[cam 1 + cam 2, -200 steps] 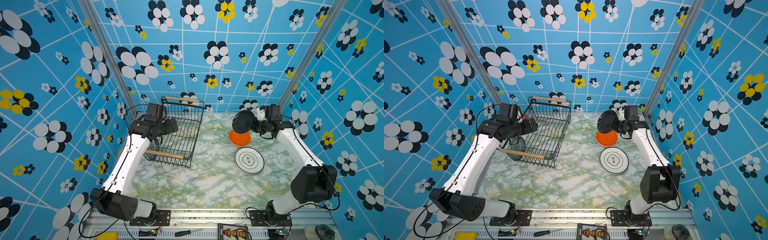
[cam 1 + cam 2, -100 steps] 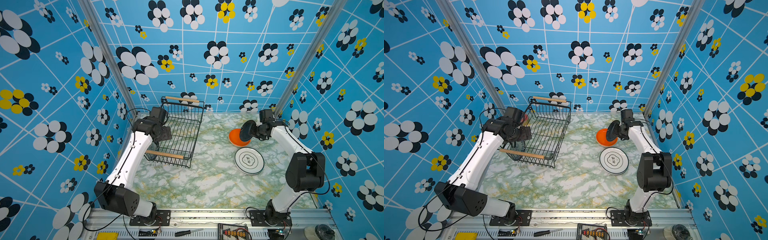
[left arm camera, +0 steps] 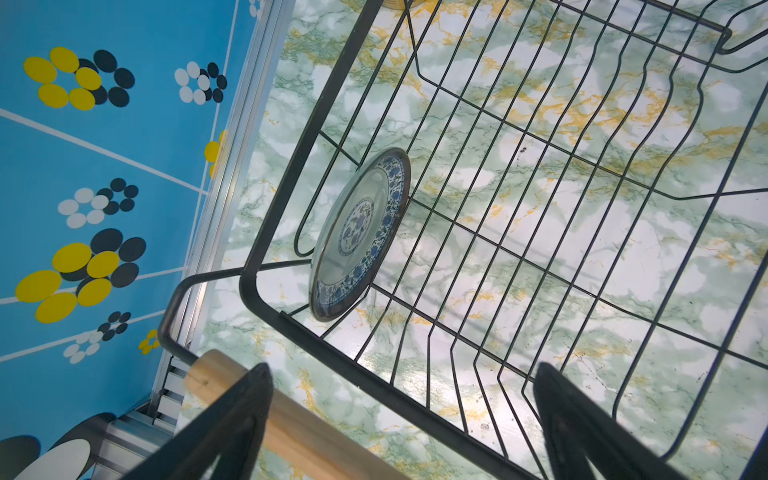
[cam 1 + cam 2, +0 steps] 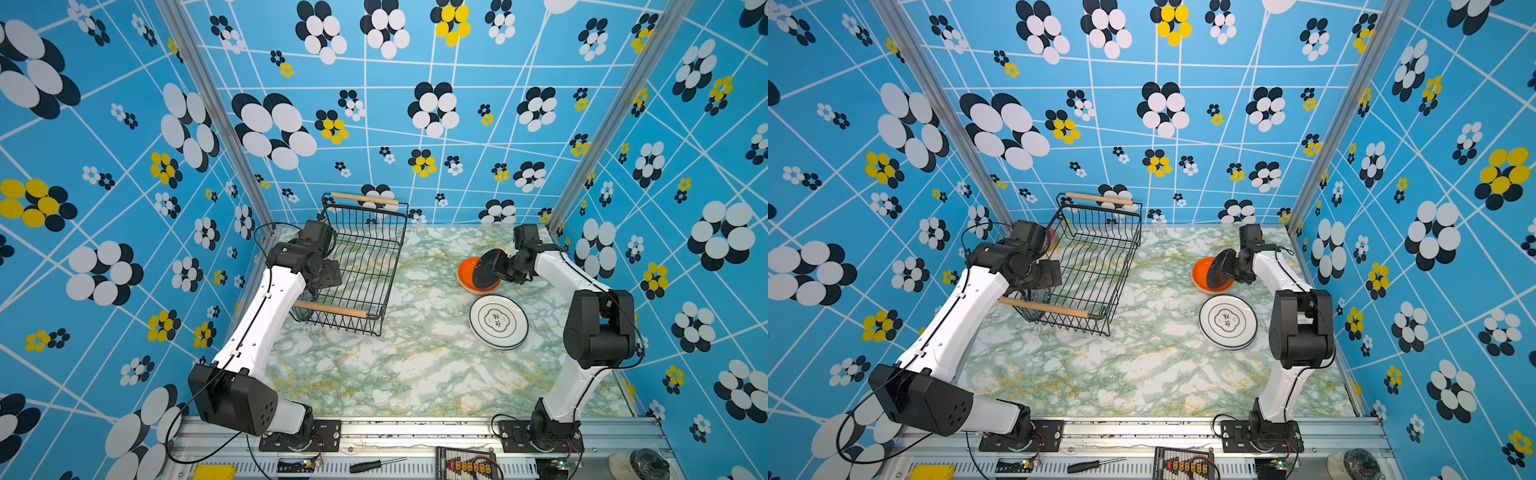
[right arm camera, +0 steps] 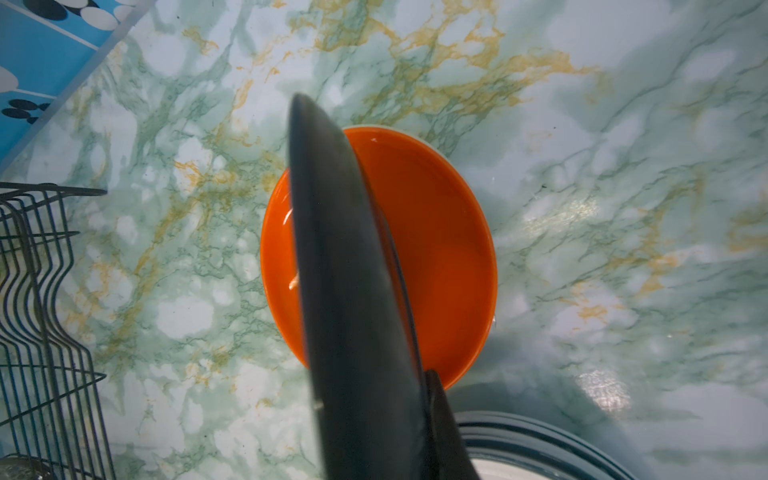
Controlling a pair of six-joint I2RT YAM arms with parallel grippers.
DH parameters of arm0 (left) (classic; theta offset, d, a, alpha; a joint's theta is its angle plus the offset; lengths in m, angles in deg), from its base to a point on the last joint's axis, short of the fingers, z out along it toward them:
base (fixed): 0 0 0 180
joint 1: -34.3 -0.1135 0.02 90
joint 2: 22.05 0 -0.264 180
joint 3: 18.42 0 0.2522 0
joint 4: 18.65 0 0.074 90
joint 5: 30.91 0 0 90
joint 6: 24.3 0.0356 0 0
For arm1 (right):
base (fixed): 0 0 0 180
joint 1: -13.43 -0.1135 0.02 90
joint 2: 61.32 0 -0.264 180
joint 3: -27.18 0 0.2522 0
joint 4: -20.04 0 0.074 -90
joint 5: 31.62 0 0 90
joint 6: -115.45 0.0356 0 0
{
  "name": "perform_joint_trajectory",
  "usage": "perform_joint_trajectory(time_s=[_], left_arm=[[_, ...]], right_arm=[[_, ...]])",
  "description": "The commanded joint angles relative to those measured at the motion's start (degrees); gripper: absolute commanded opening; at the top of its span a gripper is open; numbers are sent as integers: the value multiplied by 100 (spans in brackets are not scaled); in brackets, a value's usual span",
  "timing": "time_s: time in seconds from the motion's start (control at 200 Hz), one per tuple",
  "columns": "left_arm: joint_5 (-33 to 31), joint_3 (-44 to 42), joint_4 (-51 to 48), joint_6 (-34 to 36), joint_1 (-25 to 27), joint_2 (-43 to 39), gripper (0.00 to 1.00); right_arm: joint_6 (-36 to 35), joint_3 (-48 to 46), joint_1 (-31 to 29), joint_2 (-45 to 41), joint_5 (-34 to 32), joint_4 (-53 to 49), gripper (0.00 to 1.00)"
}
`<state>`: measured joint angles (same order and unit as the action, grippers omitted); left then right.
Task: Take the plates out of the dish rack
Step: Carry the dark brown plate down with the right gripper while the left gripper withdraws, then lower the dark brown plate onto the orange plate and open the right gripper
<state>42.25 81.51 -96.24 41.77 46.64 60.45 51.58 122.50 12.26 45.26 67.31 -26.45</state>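
The black wire dish rack [image 4: 365,266] [image 4: 1096,266] [image 3: 540,199] stands at the back left. One blue-patterned plate [image 3: 359,232] [image 4: 1034,297] stands on edge in its corner. My left gripper [image 4: 328,274] [image 4: 1052,272] [image 3: 403,370] hovers open over that corner, empty. My right gripper [image 4: 500,270] [image 4: 1233,266] [image 5: 399,386] is shut on a black plate [image 4: 486,268] [image 4: 1219,266] [image 5: 353,270], held steeply tilted over an orange plate [image 4: 465,274] [image 4: 1200,274] [image 5: 440,249] lying on the table. Whether the two touch I cannot tell. White plates with dark rings [image 4: 498,322] [image 4: 1228,322] [image 5: 540,453] are stacked nearer the front.
The rack's near wooden handle [image 4: 328,309] [image 3: 249,399] lies just under my left fingers. A small red thing [image 4: 1052,235] sits behind the left wrist by the wall. Patterned walls close in on three sides. A screwdriver [image 4: 374,465] rests on the front rail.
My right gripper has carried the black plate down over the orange plate. My left gripper has shifted towards the rack's near left corner.
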Motion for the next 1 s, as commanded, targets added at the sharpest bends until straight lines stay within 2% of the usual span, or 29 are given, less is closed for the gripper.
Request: perform_joint_trajectory(time_s=[0.0,0.22,0.42,0.82,0.995], left_arm=[[-103,-109,5,37,-68,3,99],[-94,-126,30,102,-128,47,99],[-71,-159,72,126,-188,73,99],[65,-188,142,150,-220,148,99],[64,-188,143,169,-223,190,99]], right_arm=[[181,-26,54,147,337,87,4],[252,-24,99,238,496,-21,12],[205,25,117,339,491,-187,24],[20,323,124,622,281,-608,44],[-57,477,117,727,183,-779,49]])
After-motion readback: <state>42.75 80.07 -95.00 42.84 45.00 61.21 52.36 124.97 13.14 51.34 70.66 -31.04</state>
